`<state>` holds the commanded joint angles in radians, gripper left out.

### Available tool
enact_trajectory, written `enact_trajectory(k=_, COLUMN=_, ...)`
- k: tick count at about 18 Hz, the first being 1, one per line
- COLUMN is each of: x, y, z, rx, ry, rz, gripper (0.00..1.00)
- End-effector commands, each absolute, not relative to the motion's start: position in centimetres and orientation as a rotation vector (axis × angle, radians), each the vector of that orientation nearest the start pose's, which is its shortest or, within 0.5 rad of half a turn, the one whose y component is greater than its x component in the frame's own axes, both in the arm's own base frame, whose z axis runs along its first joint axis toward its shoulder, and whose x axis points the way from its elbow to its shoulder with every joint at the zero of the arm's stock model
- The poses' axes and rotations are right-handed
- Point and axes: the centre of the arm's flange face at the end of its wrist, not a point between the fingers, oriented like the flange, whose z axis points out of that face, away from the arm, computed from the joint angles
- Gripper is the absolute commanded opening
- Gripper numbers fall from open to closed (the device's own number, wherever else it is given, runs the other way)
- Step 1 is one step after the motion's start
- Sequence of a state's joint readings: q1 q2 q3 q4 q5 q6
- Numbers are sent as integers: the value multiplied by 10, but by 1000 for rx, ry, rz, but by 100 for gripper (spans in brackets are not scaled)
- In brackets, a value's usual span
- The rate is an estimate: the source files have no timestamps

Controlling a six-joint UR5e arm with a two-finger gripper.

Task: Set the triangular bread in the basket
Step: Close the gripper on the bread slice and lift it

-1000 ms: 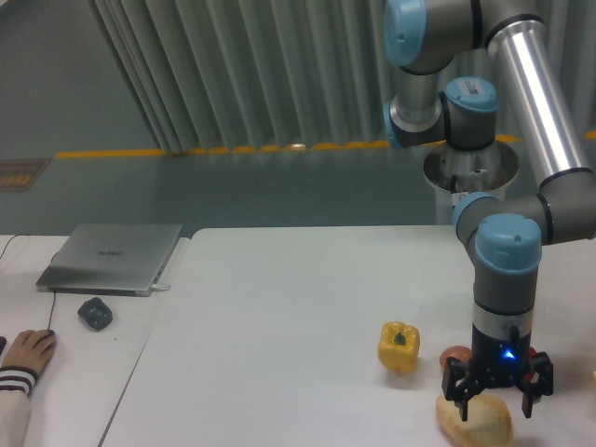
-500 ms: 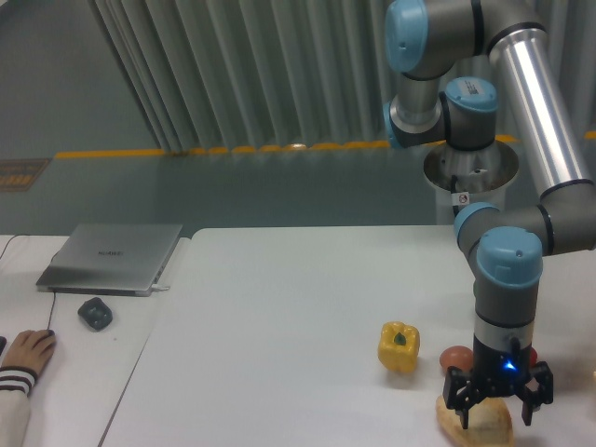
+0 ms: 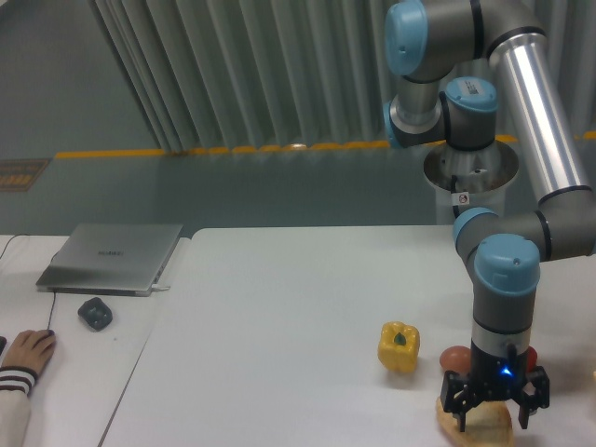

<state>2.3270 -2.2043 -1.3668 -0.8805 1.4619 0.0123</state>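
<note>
The triangular bread (image 3: pixel 484 426) is a golden-tan wedge lying on the white table at the bottom right, partly cut off by the frame's lower edge. My gripper (image 3: pixel 494 419) hangs straight down over it, open, with one dark finger on each side and its tips still well above the bread. A blue light glows on the gripper body. The basket is out of view.
A yellow bell pepper (image 3: pixel 399 345) stands left of the gripper. A small brown round item (image 3: pixel 455 358) and a red one (image 3: pixel 531 358) sit just behind it. Far left are a closed laptop (image 3: pixel 112 256), a dark mouse (image 3: pixel 95 313) and a person's hand (image 3: pixel 23 358).
The gripper has come down lower over the bread, but its fingers are still above the wedge. The bread itself has not moved.
</note>
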Motion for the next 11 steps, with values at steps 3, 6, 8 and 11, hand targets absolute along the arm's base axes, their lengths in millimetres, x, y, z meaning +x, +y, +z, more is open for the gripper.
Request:
enact_trajectory(k=3, x=-395, y=629, z=274, rx=-2679, ry=-995, rz=-1, gripper=100)
enact_trajectory(k=6, x=-392, y=629, z=268, rx=-2714, ry=-934, rz=4, gripper=83)
enact_trajectory(k=8, x=-388, y=630, z=274, rx=-2708, ry=-924, rz=4, gripper=66)
enact_trajectory(k=11, x=-387, y=629, z=272, rx=-2715, ry=-922, rz=1, gripper=47)
